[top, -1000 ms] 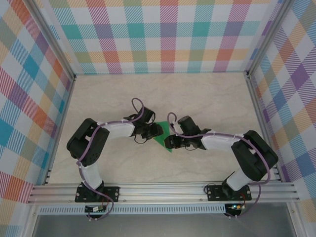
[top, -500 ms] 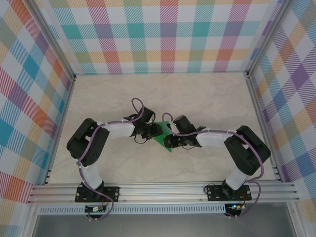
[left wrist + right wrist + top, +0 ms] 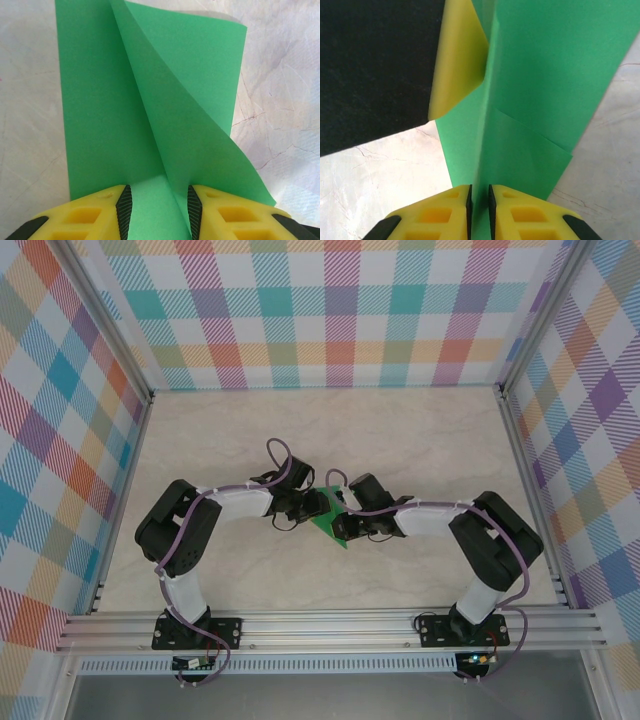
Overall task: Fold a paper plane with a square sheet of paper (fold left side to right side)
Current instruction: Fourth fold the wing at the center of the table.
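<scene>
The paper (image 3: 325, 527) is lying on the table (image 3: 400, 440) directly between the two grippers, which are facing each other across it. The right gripper (image 3: 479, 197) is clamping the paper: its jaws are standing nearly together with a raised, upright fold of the sheet passing between the pads, and the rest of the sheet is extending straight ahead of the jaws. The left gripper (image 3: 156, 206) is not pinching anything: its jaws are standing partly apart, and a flat strip of the paper is crossing the gap between them. Its fingertips appear to be bearing down on the near end of the sheet, though contact cannot be confirmed. Ahead of the left jaws, one layer is lying flat while a second layer is lifting off it along a diagonal edge that is starting beside one pad and running forward. The long axis of the paper is running along the line joining the two pairs of jaws. Judged from this layout, the right arm is controlling the free layer and the left arm is acting as the anchor, so the coming move is depending on carrying the clamped fold sideways across that axis without dragging the anchored end
</scene>
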Motion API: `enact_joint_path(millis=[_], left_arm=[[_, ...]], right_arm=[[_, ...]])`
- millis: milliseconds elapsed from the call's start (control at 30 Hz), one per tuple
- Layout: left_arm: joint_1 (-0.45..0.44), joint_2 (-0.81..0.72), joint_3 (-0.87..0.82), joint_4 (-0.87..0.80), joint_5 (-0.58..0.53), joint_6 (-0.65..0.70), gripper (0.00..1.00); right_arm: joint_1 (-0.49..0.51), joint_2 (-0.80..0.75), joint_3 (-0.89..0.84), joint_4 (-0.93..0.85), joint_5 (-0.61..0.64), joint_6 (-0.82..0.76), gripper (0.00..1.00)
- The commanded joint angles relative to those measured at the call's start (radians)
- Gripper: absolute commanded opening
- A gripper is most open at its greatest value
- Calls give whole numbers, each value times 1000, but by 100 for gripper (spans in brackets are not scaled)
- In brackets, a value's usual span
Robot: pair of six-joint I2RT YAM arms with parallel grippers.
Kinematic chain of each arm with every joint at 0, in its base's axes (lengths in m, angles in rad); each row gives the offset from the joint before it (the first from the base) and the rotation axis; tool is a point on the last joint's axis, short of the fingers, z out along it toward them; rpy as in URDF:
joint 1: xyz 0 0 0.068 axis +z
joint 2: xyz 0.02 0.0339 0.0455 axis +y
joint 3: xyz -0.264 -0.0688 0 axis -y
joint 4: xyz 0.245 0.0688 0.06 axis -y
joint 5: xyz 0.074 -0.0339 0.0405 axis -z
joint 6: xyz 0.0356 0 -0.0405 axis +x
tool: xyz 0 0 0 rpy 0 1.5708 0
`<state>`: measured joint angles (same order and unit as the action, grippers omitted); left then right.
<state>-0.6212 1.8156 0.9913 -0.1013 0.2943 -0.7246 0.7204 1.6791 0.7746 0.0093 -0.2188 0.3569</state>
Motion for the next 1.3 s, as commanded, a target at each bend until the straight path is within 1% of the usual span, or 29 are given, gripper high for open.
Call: enact_joint_path(millis=[0, 267, 700, 1000, 1167, 1267], left_arm=[[-12, -33, -4, -32, -17, 16, 37], [-12, -27, -10, -28, -17, 14, 37], [-12, -22, -7, -31, -21, 12, 37], [-12, -15, -6, -30, -20, 11, 37], [-12, -16, -6, -31, -21, 11, 37], [-12, -16, -8, -32, -21, 11, 37]], right_arm=[[3, 24, 12, 26, -25, -31, 16], [-19, 37, 2, 56, -63, -43, 12], [-47, 40, -17, 80, -115, -26, 11], [-51, 34, -21, 84, -128, -18, 13], [-53, 29, -23, 87, -130, -17, 18], [-56, 15, -26, 88, -129, -14, 23]])
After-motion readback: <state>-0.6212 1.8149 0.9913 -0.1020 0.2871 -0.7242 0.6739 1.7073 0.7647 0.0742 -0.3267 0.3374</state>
